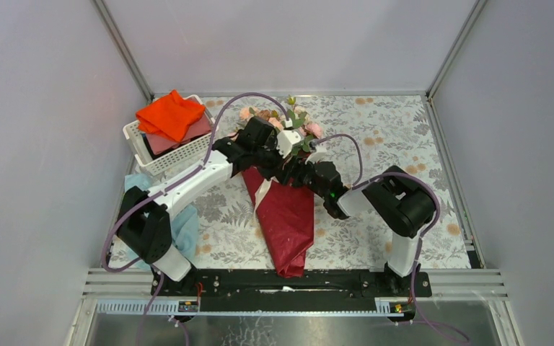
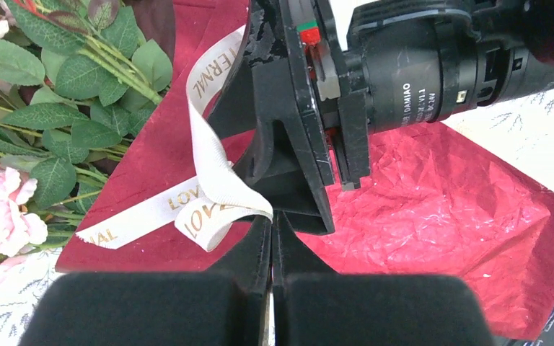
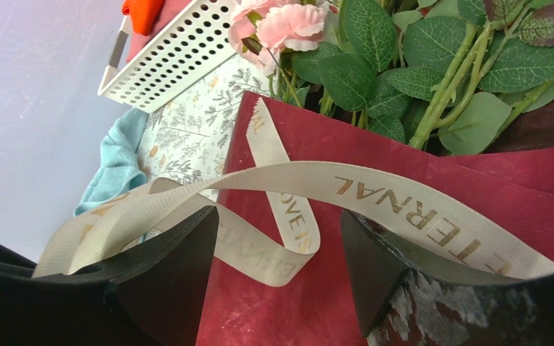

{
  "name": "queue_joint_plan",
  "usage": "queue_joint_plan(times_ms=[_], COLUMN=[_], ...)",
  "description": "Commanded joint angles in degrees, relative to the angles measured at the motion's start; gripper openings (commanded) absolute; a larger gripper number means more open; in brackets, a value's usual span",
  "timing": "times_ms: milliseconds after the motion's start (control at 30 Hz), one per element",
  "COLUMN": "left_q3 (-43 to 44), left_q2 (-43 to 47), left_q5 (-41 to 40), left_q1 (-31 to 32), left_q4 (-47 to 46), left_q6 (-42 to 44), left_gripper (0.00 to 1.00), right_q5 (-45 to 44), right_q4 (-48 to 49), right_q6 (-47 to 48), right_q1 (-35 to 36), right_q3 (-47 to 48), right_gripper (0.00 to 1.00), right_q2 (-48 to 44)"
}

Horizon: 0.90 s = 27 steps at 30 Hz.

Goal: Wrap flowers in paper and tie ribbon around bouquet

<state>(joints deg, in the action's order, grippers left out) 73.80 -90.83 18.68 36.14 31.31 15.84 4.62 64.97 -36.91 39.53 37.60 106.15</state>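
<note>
Top external: bouquet axis near-far, roses far; L end effector pinches ribbon, R spread.

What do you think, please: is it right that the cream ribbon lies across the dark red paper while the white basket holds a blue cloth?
No: the white basket holds an orange cloth, as the top external view shows; the cream ribbon does lie across the dark red paper.

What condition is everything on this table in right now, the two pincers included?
Paper: folded into a cone.
Flowers: wrapped in it, heads poking out.
Ribbon: loose, not tied yet, draped over the paper.
Left pincer: shut, apparently pinching the ribbon.
Right pincer: open, ribbon stretched across it.
Basket: holding an orange cloth.
Blue cloth: crumpled.
</note>
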Motion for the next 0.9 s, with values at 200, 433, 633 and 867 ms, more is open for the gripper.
queue_joint_plan(times_ms=[200,433,633,867], left_q3=[0.94,-0.09,-1.71,-3.71], left_q2=[-0.33,-0.31,0.38,0.29], left_q5=[1.69,0.5,-3.06,-11.07], left_q1=[-1.83,-2.93,-3.7,-3.67], left_q4=[-3.95,-4.06,-4.7,-8.66], left_q6=[-2.53,-2.19,-0.78,0.68], left_gripper=[0.0,0.0,0.0,0.0], right_q5=[0.22,0.11,0.74,1.72], right_q4=[2.17,-0.44,-4.04,-11.67], right_q6=[3.3,3.87,5.82,4.79], right_q1=[1.36,1.41,1.38,1.34], right_q3=[3.59,1.9,-0.41,-3.81], right_gripper=[0.7,0.26,0.0,0.0], right_q2=[4.9,2.62,-2.77,-9.97])
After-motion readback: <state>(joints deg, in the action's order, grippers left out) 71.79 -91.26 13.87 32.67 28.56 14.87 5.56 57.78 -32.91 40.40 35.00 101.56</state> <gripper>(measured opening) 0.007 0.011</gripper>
